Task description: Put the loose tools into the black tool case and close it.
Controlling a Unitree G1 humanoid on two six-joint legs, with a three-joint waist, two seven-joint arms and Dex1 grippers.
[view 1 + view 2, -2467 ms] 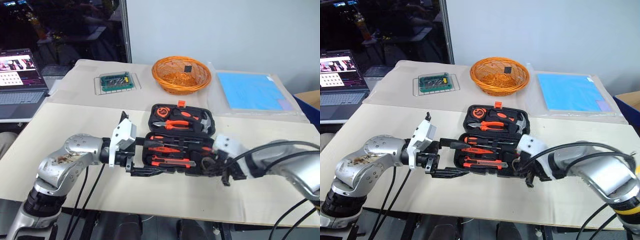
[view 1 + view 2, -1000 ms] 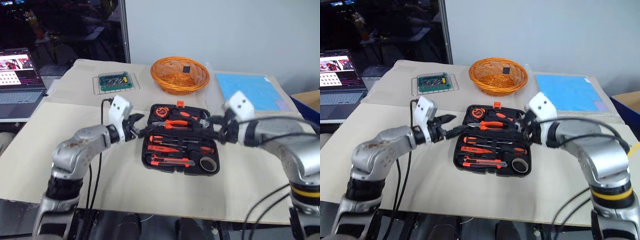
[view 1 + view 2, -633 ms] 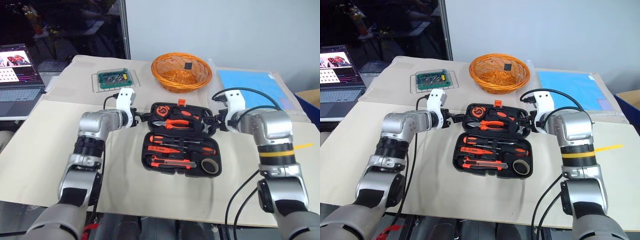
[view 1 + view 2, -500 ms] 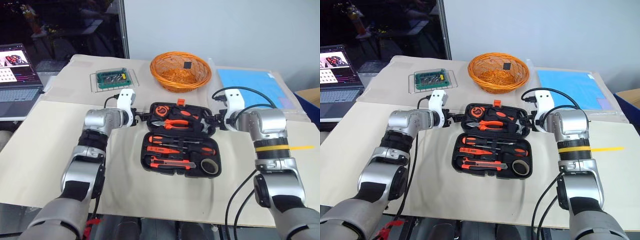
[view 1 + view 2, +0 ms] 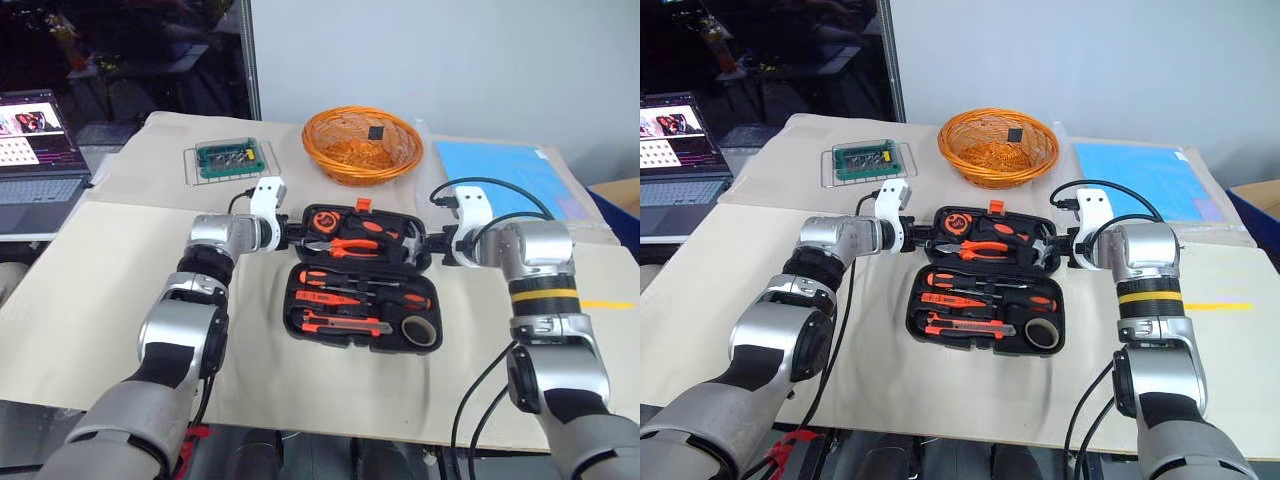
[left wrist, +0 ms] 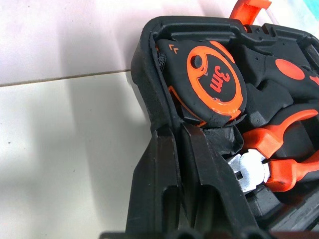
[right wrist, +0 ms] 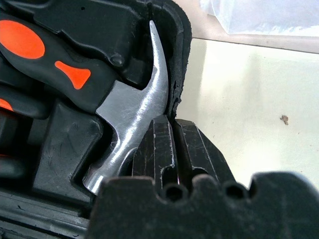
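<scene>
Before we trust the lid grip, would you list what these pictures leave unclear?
- Left hand: fingertips hidden behind the tool case rim, head views.
- Right hand: fingers shut on the rim; hammer hides how deep.
- Laptop: cut by the edge.
- Basket contents: too small.

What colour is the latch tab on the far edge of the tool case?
Orange: the small plastic latch tab stands out against the black moulded tool case, clearest in the left eye view.

Silver arms, white wrists, black cables, yellow-banded right forearm.
</scene>
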